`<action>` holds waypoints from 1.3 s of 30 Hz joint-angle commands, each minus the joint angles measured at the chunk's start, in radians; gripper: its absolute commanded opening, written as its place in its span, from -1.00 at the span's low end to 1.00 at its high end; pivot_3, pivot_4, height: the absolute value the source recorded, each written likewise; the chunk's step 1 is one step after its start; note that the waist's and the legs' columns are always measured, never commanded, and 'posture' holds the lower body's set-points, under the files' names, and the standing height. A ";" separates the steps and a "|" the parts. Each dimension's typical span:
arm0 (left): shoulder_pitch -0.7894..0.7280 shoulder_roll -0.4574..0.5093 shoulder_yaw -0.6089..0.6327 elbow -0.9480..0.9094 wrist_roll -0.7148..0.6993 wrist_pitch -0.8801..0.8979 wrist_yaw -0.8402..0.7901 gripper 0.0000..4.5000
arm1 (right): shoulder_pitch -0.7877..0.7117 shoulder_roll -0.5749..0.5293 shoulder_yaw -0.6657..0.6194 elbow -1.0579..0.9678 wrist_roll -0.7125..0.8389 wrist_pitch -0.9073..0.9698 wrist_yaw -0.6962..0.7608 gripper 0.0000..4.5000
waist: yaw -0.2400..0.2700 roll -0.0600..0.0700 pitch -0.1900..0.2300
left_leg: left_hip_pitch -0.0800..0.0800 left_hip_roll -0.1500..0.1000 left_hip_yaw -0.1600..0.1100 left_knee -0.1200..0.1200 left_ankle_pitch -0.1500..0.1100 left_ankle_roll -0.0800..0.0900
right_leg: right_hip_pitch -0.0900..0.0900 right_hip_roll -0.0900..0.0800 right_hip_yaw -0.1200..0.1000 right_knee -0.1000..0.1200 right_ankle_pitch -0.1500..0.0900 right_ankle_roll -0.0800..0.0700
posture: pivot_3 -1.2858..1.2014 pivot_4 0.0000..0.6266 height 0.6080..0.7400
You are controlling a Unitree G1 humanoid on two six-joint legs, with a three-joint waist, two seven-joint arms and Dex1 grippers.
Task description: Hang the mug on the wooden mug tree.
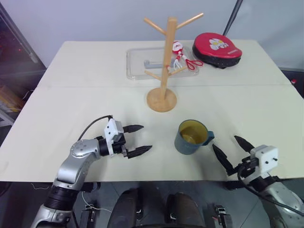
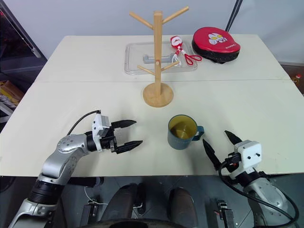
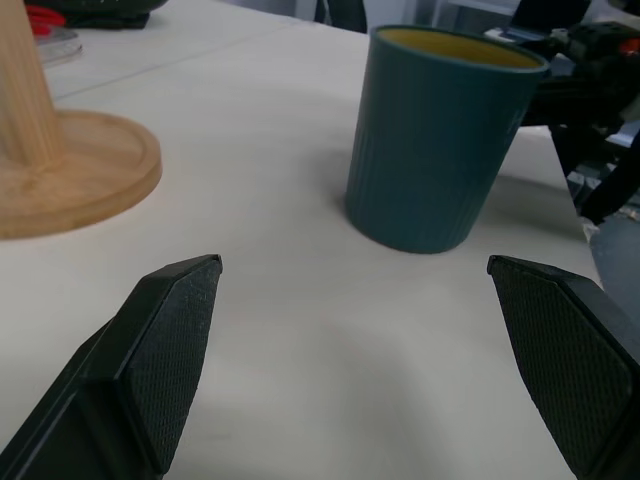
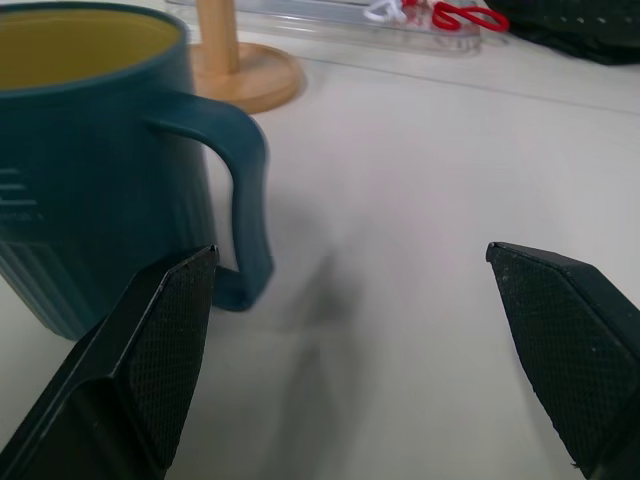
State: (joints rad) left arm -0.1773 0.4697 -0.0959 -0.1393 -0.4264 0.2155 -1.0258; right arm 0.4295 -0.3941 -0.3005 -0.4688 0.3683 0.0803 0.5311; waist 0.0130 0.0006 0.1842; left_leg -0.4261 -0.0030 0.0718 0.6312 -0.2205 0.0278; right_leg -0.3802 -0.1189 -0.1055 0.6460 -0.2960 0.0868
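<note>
Left hand [image 1: 138, 139], right hand [image 1: 233, 149] agape

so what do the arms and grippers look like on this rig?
Both arms are silver-grey metal with black joint sections. Each wrist carries a white boxy module. Left gripper and right gripper each have two black tapered fingers with textured pads. Black cables loop from the wrists.

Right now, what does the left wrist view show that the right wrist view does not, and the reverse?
Left wrist view: the right gripper beyond the mug, and the open left gripper facing the mug's handle-free side.

Right wrist view: the mug's loop handle and the open right gripper.

Both: the upright mug, the wooden mug tree and the table.
</note>
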 commanded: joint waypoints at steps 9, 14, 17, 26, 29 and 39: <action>0.018 0.011 0.030 -0.033 -0.012 -0.037 -0.001 1.00 | -0.079 -0.003 0.033 0.051 -0.030 -0.044 0.013 0.98 | 0.000 0.000 0.000 | 0.000 0.000 0.000 0.000 0.001 0.002 | 0.000 0.000 0.000 0.000 0.000 0.000 | 0.03 -0.52 0.99; 0.023 0.010 0.036 -0.066 -0.041 -0.024 -0.008 1.00 | -0.117 -0.001 0.049 0.088 -0.060 -0.047 -0.002 0.98 | -0.001 0.000 0.000 | 0.000 0.000 0.000 0.000 0.001 0.002 | 0.000 0.000 0.000 0.000 0.000 0.000 | 0.03 -0.52 0.99; 0.016 0.012 0.037 -0.088 -0.055 -0.008 -0.004 1.00 | -0.140 0.004 0.061 0.113 -0.074 -0.054 -0.010 0.98 | 0.000 0.000 0.000 | 0.000 0.000 0.000 0.000 0.001 0.002 | 0.000 0.000 0.000 0.000 0.000 0.000 | 0.03 -0.52 0.99; 0.009 0.018 0.034 -0.099 -0.065 0.002 -0.007 1.00 | -0.188 0.020 0.103 0.153 -0.095 -0.051 -0.028 0.98 | -0.001 0.000 0.000 | 0.000 0.000 0.000 0.000 0.001 0.002 | 0.000 0.001 0.000 0.001 0.000 0.000 | 0.03 -0.52 0.99; 0.011 0.017 0.032 -0.091 -0.061 -0.006 -0.010 1.00 | -0.202 0.022 0.110 0.158 -0.093 -0.045 -0.032 0.98 | -0.001 0.000 0.000 | 0.000 0.000 0.001 0.001 0.001 0.002 | 0.000 0.001 0.000 0.001 0.000 0.000 | 0.03 -0.52 0.99; 0.033 0.028 0.039 -0.101 -0.055 -0.016 -0.007 1.00 | -0.202 0.027 0.134 0.125 -0.046 -0.016 -0.014 -0.56 | -0.001 0.000 0.000 | 0.000 0.000 0.001 0.000 0.001 0.002 | 0.000 0.001 0.000 0.001 0.000 0.000 | 0.03 -0.52 0.99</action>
State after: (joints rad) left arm -0.1491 0.4912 -0.0805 -0.2117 -0.4714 0.2128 -1.0324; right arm 0.2262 -0.3713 -0.1620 -0.3005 0.3003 0.0635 0.5150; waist 0.0125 0.0010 0.1839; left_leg -0.4260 -0.0030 0.0726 0.6317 -0.2191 0.0302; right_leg -0.3800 -0.1184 -0.1056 0.6470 -0.2958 0.0869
